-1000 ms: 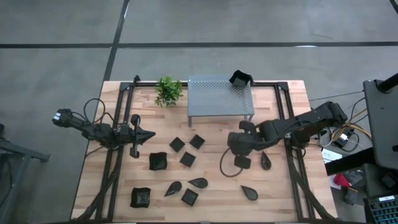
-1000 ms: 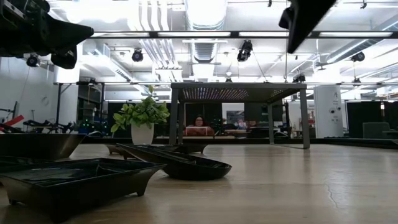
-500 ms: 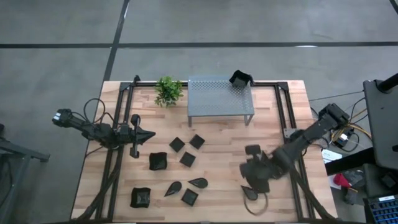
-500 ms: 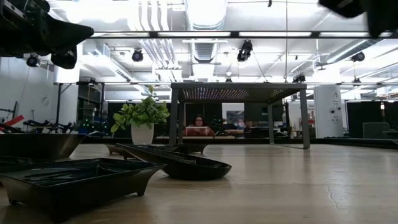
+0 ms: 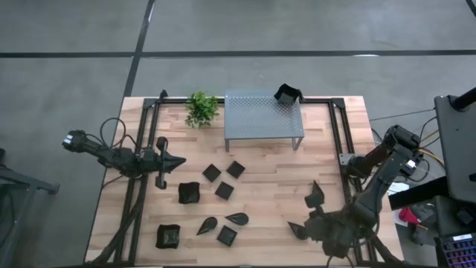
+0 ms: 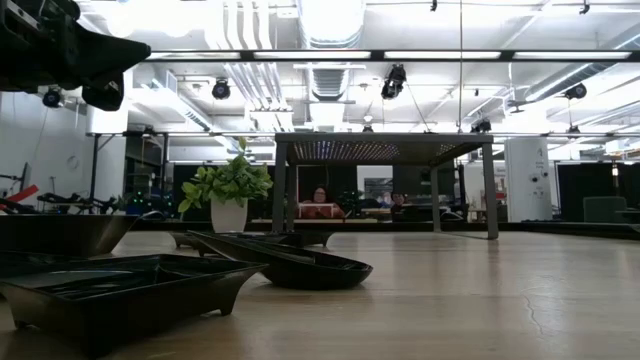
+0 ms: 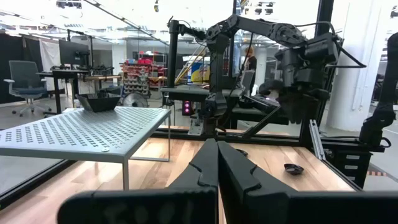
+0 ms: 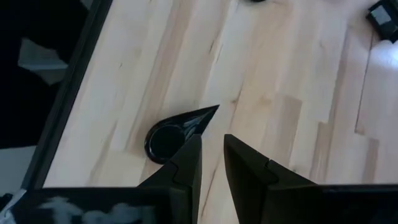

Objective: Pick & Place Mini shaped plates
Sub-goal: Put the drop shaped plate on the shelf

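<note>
Hovering over the surface [image 5: 260, 190], right claw [image 8: 211, 146] sits slightly parted beside a teardrop plate [image 8: 177, 130]; left claw [image 7: 217, 155] clenched, facing the perforated shelf [image 7: 87, 130].

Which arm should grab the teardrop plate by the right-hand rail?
Right. The right gripper hangs just over that teardrop plate, jaws slightly apart. The left gripper sits across the table, jaws shut.

Wooden table [image 5: 260, 186], black mini plates [image 5: 214, 195], grey perforated shelf [image 5: 262, 117], green plant [image 5: 201, 109]
</note>
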{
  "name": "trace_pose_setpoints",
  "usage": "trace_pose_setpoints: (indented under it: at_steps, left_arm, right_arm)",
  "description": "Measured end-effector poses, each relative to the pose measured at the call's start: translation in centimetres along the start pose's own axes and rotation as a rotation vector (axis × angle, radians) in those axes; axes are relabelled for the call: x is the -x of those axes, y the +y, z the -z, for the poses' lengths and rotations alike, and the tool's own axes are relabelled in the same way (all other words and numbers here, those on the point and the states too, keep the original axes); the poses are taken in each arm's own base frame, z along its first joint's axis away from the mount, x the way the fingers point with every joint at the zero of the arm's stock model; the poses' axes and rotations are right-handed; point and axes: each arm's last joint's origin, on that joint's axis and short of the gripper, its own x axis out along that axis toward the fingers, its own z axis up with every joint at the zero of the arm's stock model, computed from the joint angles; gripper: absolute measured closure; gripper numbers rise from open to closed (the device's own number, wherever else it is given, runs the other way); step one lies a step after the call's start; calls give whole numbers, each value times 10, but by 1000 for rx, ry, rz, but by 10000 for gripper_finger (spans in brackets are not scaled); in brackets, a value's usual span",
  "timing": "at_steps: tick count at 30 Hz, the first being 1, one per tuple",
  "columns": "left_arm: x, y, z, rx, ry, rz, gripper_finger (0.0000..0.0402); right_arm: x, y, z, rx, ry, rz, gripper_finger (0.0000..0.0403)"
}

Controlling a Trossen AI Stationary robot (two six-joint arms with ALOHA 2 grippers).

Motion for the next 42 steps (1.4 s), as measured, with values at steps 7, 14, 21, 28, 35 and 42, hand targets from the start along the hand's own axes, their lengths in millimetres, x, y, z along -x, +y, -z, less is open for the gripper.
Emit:
trace_pose_setpoints:
  at_steps: [7,14,21,28,35,42]
  left_arm:
    - [0,0,0,0,0,0,401]
    - [0,0,0,0,0,0,401]
    - [0,0,0,0,0,0,401]
    - [0,0,0,0,0,0,401]
    - [0,0,0,0,0,0,401]
    - [0,0,0,0,0,0,401]
  right_arm:
    - [-5,3,2,-50,-38,1,339]
    - [-9,5,3,-75,-55,-10,335]
    - [-9,7,0,-88,-83,-30,343]
    - [-8,8,-3,-97,-110,-47,341]
    - [-7,14,-15,36,-242,-87,346]
    - [-15,17,-15,9,-307,-125,333]
